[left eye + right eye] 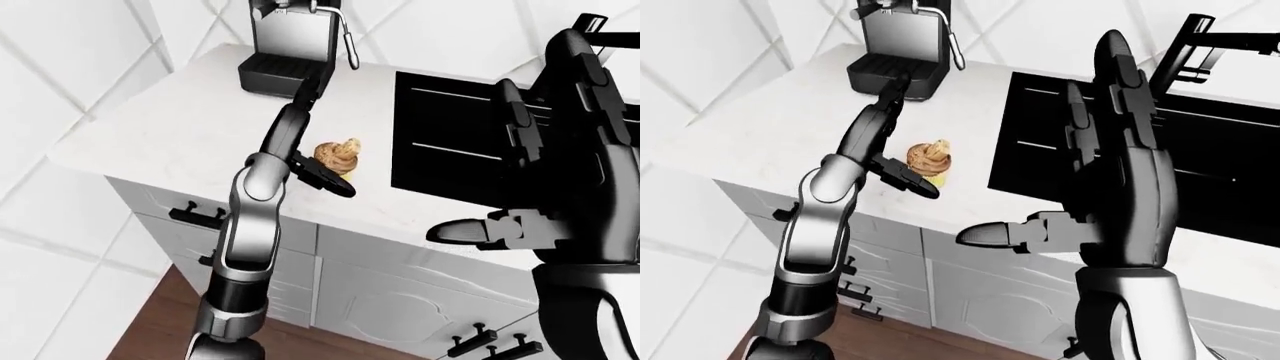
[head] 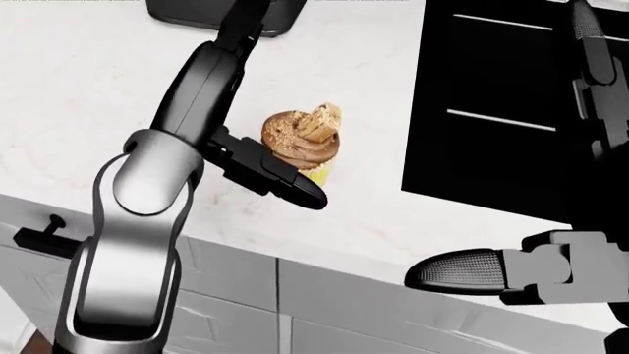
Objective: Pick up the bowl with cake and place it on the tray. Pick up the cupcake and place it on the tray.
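**Head view: cupcake within reach, not yet gripped**

Head view shows my left hand just beside the cupcake, fingers apart, nothing clamped. A sideways nudge could topple it. It stands upright on the white surface: brown swirled frosting, crumbly topping, pale yellow wrapper. My right hand hovers spread, empty. No tray or bowl visible.

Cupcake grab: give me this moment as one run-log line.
left hand open beside cupcake | cupcake on counter | right hand open, raised | tray, bowl unseen
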Controlling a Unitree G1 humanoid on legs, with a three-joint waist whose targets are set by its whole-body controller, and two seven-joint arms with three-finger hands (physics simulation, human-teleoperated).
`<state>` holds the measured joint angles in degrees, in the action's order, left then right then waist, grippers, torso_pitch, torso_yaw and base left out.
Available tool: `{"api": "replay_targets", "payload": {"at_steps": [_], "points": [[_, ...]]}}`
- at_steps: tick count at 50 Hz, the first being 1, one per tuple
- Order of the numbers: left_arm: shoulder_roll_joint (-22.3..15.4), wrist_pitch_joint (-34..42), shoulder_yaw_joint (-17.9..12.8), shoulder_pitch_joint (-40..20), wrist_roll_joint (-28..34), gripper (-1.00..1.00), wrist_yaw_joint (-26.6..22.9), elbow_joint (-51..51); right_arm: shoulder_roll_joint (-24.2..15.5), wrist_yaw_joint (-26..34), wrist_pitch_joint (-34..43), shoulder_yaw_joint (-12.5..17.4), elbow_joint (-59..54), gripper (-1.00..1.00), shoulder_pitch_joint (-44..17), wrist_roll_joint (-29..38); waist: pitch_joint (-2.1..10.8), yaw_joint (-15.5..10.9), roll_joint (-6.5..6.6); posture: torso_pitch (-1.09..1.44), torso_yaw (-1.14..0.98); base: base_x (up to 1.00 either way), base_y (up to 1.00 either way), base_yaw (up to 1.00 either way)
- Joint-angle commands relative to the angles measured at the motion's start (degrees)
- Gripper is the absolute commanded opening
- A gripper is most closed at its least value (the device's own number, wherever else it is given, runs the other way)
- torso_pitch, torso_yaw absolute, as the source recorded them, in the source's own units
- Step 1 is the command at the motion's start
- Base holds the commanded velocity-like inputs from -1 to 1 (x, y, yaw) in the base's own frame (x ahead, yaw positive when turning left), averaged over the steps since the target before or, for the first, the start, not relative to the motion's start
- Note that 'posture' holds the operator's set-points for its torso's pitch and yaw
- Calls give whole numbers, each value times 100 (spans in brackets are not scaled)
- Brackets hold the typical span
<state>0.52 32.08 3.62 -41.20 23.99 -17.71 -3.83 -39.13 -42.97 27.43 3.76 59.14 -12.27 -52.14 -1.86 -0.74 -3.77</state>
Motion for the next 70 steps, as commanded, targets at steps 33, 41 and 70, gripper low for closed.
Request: {"api": "replay_targets", "payload": {"at_steps": [33, 41, 70], "points": [[129, -745, 92, -26, 311, 100, 21, 621, -54, 20, -217, 139, 86, 100, 21, 86, 137, -3, -56, 0, 0, 0, 0, 0], [163, -858, 116, -21, 340, 76, 24, 809, 49, 95, -149, 165, 86, 100, 22, 146, 155, -6, -64, 0, 0, 0, 0, 0], [257, -932, 175, 79, 429, -78, -8, 783, -11, 58, -205, 153, 86, 100, 31, 114, 183, -4, -53, 0, 0, 0, 0, 0]]}}
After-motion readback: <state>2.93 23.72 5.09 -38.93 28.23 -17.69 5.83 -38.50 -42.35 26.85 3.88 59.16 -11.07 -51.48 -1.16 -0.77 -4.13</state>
